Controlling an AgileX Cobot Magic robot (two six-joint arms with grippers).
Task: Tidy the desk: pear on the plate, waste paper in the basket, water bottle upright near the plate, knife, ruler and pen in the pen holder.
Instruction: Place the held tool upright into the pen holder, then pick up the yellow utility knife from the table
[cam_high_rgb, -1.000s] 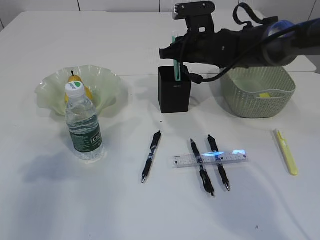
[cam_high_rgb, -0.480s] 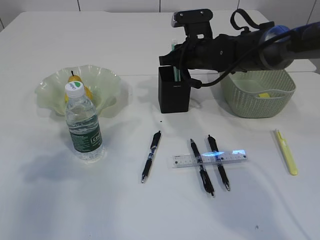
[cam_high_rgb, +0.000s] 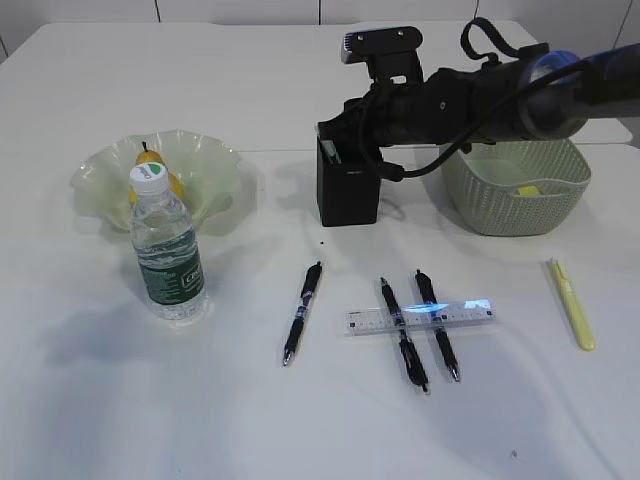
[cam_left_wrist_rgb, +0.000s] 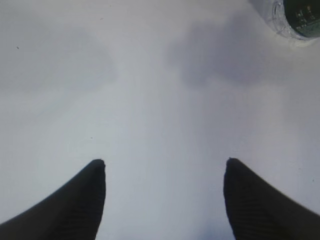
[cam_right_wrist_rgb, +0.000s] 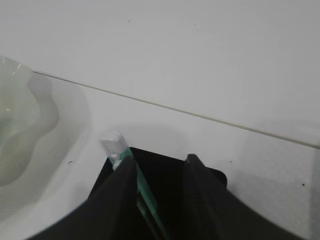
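The black pen holder (cam_high_rgb: 348, 190) stands mid-desk. My right gripper (cam_high_rgb: 347, 122) hovers just above its mouth, jaws open (cam_right_wrist_rgb: 157, 162). A slim green tool with a clear end (cam_right_wrist_rgb: 114, 145) leans inside the holder (cam_right_wrist_rgb: 212, 176) against my left finger. The pear (cam_high_rgb: 148, 160) lies on the ruffled plate (cam_high_rgb: 215, 165). The water bottle (cam_high_rgb: 167, 250) stands upright in front of the plate. The ruler (cam_high_rgb: 420, 316) lies across two black pens (cam_high_rgb: 403, 333) (cam_high_rgb: 438, 325); a third pen (cam_high_rgb: 302, 312) lies to their left. The waste paper (cam_high_rgb: 528, 189) is in the basket (cam_high_rgb: 515, 205). My left gripper (cam_left_wrist_rgb: 165, 162) is open over bare desk.
A slim yellow knife-like tool (cam_high_rgb: 572, 303) lies at the right, in front of the basket. The bottle's base (cam_left_wrist_rgb: 295, 17) shows at the top right of the left wrist view. The plate's edge (cam_right_wrist_rgb: 15, 125) is at the left of the right wrist view.
The green tool has dropped from standing tall in my right gripper down into the pen holder. The right gripper has lowered slightly and its jaws have opened.
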